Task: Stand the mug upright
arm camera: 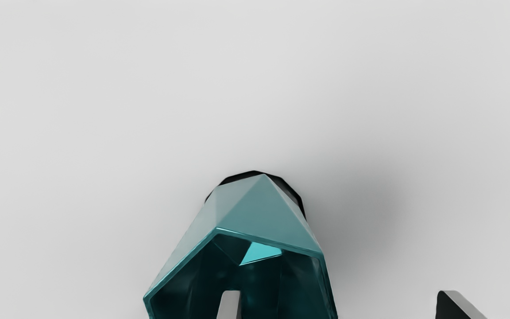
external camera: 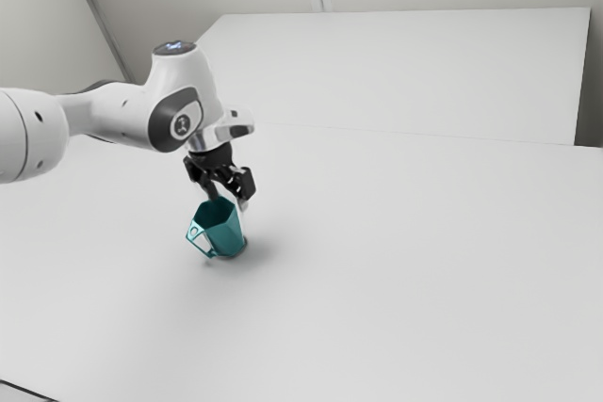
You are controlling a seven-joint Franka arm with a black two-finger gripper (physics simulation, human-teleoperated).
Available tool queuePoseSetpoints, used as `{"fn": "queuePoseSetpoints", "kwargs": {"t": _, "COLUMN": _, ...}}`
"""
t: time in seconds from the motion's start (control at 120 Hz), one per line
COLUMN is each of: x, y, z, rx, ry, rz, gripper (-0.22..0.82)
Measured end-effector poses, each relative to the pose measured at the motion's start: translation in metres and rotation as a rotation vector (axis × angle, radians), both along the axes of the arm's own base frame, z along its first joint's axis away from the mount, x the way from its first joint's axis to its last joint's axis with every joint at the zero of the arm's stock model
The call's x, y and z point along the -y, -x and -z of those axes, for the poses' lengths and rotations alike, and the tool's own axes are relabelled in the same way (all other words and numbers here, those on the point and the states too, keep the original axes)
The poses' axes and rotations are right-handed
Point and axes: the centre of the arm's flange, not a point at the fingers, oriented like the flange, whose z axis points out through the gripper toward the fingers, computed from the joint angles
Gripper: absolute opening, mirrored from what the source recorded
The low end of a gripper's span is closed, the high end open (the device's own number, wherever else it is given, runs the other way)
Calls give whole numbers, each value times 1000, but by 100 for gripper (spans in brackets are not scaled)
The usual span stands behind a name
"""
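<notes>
On the white table [external camera: 396, 270], a teal mug [external camera: 225, 235], its side wall between the wide-apart jaws.

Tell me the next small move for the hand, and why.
I'd probably ease the hand straight up, fingers apart. The mug looks about upright, its mouth facing up, though I can't tell whether its base sits flat. One finger shows against the mouth and the other beyond the wall, so moving sideways could knock it over.
</notes>
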Motion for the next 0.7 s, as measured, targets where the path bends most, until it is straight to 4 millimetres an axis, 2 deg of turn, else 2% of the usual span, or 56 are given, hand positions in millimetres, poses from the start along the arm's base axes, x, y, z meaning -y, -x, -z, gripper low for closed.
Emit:
{"fn": "queuePoseSetpoints", "kwargs": {"t": 0.1, "x": 1, "y": -13, "z": -49, "rx": 39, "ry": 14, "rz": -16, "gripper": 52}}
{"fn": "queuePoseSetpoints", "kwargs": {"t": 0.2, "x": 1, "y": -29, "z": -113, "rx": 90, "ry": 22, "rz": -22, "gripper": 55}}
{"fn": "queuePoseSetpoints", "kwargs": {"t": 0.35, "x": 1, "y": -30, "z": -181, "rx": 102, "ry": 34, "rz": -26, "gripper": 58}}
{"fn": "queuePoseSetpoints", "kwargs": {"t": 0.5, "x": 2, "y": -21, "z": -198, "rx": 58, "ry": 38, "rz": -24, "gripper": 59}}
{"fn": "queuePoseSetpoints", "kwargs": {"t": 0.7, "x": 4, "y": -16, "z": -199, "rx": 13, "ry": 37, "rz": -17, "gripper": 60}}
